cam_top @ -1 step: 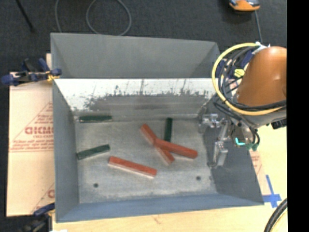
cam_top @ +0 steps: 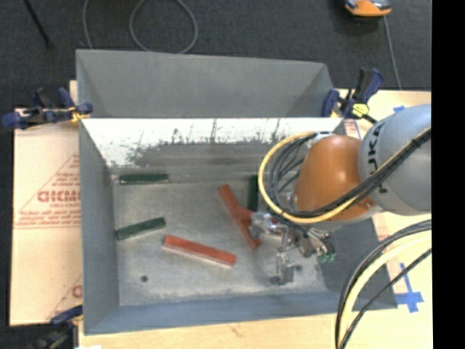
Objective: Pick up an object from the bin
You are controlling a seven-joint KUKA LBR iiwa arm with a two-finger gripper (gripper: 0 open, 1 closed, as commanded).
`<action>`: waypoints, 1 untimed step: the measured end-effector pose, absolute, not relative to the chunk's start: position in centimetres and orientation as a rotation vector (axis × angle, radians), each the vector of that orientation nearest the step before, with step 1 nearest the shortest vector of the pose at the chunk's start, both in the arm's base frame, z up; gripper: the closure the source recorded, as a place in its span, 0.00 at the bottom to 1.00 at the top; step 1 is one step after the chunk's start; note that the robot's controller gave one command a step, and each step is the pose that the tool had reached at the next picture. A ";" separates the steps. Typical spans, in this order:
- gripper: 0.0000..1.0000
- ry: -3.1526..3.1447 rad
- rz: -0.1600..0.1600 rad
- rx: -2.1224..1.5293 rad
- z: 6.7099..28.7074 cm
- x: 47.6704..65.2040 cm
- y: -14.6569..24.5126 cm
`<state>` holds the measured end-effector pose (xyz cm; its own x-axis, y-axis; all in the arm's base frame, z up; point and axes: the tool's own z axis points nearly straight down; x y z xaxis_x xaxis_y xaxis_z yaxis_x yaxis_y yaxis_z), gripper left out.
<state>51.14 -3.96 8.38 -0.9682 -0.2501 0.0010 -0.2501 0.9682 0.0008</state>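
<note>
Camera view: the arm reaches in from the right, and its orange cover (cam_top: pixel 330 180) hangs over the right end of the bin (cam_top: pixel 96 217). Below the cover the gripper (cam_top: pixel 282 270) sits low in the near right part of the bin, close to the floor. Whether it is wide or narrow I cannot tell, because the wrist and cables crowd it. Nothing can be seen held in it.

The nearest thing is a tilted red stick (cam_top: pixel 237 215), which runs from mid-bin down toward the gripper. Its lower end lies just beside the gripper's left side, and I cannot tell whether the two touch. A dark green piece (cam_top: pixel 252 193) stands beside the red stick's upper part, next to the cables. A flat red bar (cam_top: pixel 199 251) lies further left on the floor, apart from the gripper. Two green sticks lie well away, an upper green stick (cam_top: pixel 143 179) by the far wall and a lower green stick (cam_top: pixel 139 228) near the left wall.

By my reading, the step in hand is the descent and lining up for a grasp, with no lift begun. The tilted red stick looks the likeliest target. The next move probably calls for a small shift to the left to straddle that stick's lower end, then a firm close across its narrow width before rising. The gripper should keep clear of the bin's near wall.
</note>
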 end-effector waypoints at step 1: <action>0.00 -3.137 -0.001 0.270 7.1 54.4 0.4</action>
<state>54.39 0.40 7.08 -0.9853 -0.1706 -0.0069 -0.1706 0.9853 0.0001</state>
